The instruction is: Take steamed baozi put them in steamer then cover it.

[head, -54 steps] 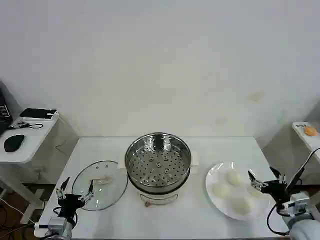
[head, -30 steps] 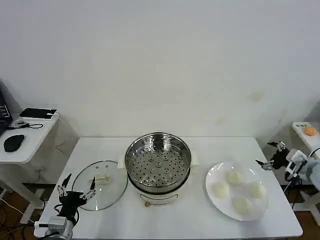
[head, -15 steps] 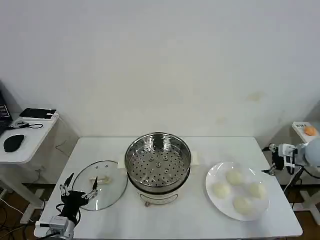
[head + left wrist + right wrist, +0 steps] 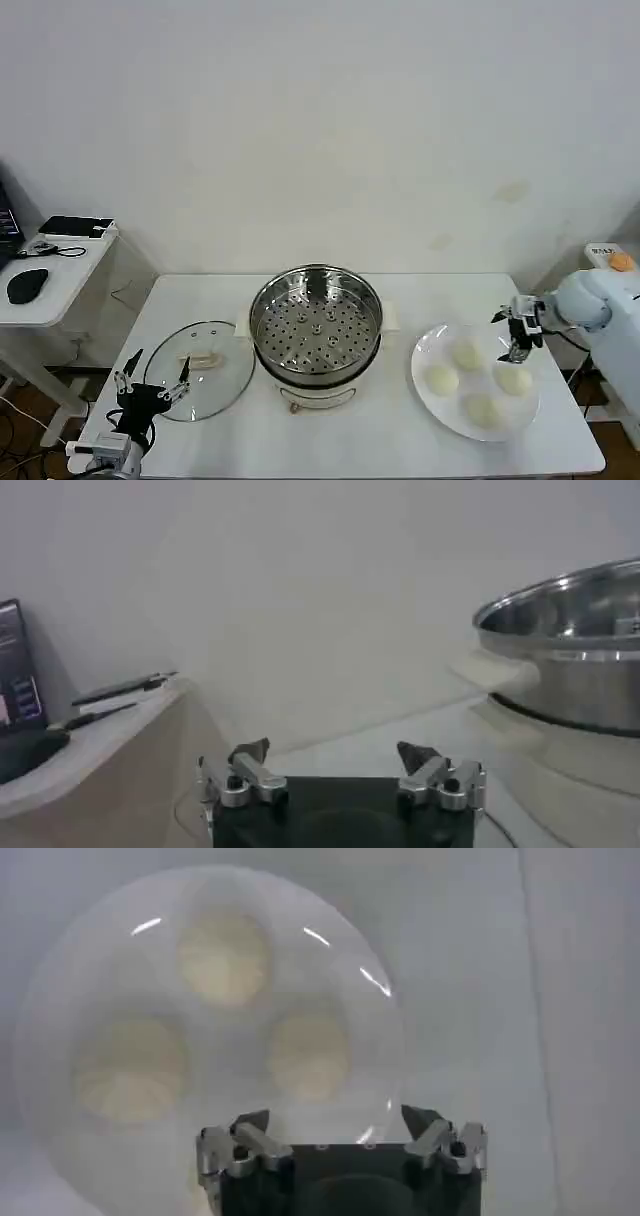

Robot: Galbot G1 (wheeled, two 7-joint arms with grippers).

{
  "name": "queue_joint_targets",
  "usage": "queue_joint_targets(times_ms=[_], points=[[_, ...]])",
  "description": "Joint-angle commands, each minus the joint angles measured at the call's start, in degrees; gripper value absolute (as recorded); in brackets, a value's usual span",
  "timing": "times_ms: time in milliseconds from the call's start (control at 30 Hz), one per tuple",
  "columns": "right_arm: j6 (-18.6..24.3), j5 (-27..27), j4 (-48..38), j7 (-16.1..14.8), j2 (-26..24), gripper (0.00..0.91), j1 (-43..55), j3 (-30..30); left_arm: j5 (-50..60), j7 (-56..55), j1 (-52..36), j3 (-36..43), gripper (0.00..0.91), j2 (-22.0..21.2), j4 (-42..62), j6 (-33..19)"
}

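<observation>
The right gripper [image 4: 517, 334] hovered open and empty above the plate [image 4: 432, 351]; the nearest bun [image 4: 514, 380] lay just at its six o'clock.

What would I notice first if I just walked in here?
Probably the shiny steamer in the middle of the white table, open with a holey tray inside. To its right, a white plate holds four buns, with the right claw open above them. The glass lid lies left of the pot.
</observation>
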Motion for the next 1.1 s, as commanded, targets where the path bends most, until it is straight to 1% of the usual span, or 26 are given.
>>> queue_joint_targets(times_ms=[33, 467, 833, 967, 1033, 1067, 1100], points=[[0.42, -0.83, -3.06, -0.60, 3.23, 0.907, 2.35, -3.44, 0.10, 0.10, 0.00, -0.07, 0.907, 0.16, 0.43, 0.04], [1.02, -5.66, -6.49, -0.72, 6.16, 0.907, 3.80, -5.74, 0.16, -0.06, -0.37, -0.74, 0.907, 0.76, 2.06, -0.21], [1.46, -6.04, -7.99, -0.48, 6.68, 0.907, 2.91, -5.43, 1.03, -0.30, -0.42, -0.38, 0.907, 0.47, 3.07, -0.43], [1.33, -5.50, -8.86, 1.22, 7.27, 0.907, 2.81, -5.31, 1.01, -0.28, -0.56, -0.34, 0.907, 0.37, 3.16, -0.41], [1.29, -5.51, -8.80, 1.22, 7.25, 0.907, 2.63, -5.06, 0.99, -0.28, -0.57, -0.36, 0.907, 0.21, 3.18, -0.41], [1.27, -5.55, -8.52, 1.18, 6.99, 0.887, 2.35, -4.96, 0.96, -0.29, -0.56, -0.38, 0.907, 0.19, 3.22, -0.41], [1.20, -5.56, -8.39, 1.16, 6.86, 0.746, 2.22, -4.87, 0.95, -0.30, -0.60, -0.41, 0.907, 0.19, 3.27, -0.42]])
